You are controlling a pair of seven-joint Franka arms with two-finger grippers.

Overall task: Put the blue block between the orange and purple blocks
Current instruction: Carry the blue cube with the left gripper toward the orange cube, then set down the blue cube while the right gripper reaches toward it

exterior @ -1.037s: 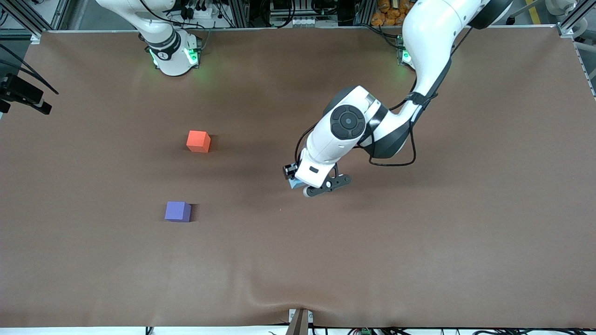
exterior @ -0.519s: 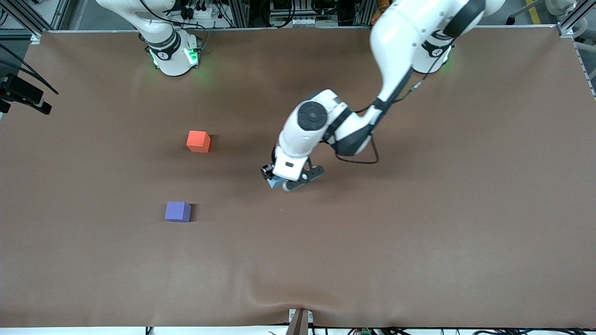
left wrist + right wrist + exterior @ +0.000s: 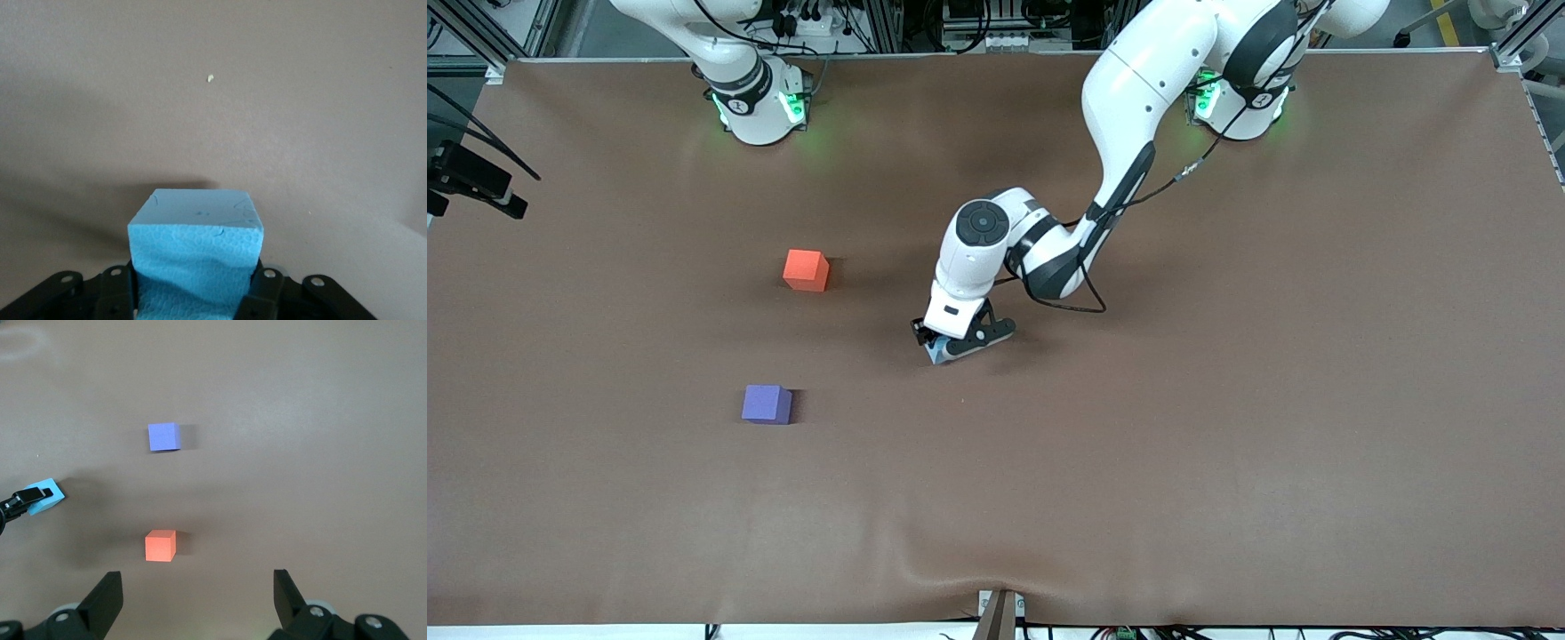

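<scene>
My left gripper [image 3: 951, 341] is shut on the blue block [image 3: 936, 355], a light sky-blue foam cube, and holds it low over the middle of the table. In the left wrist view the blue block [image 3: 195, 240] sits between the black fingers [image 3: 265, 293]. The orange block [image 3: 806, 269] and the purple block [image 3: 767, 404] rest on the table toward the right arm's end, the purple one nearer the front camera. My right gripper [image 3: 197, 603] is open and empty, high above the table. Its wrist view shows the orange block [image 3: 160, 545], the purple block [image 3: 163, 437] and the held blue block [image 3: 45, 496].
The brown table cover [image 3: 1227, 400] is bare apart from the three cubes. A small pale speck [image 3: 209, 78] lies on the cover near the left gripper. The right arm's base [image 3: 756, 102] stands at the table's back edge; that arm waits.
My left arm has carried the blue block toward the right arm's end of the table, closer to the orange and purple blocks. Those two blocks have not moved.
</scene>
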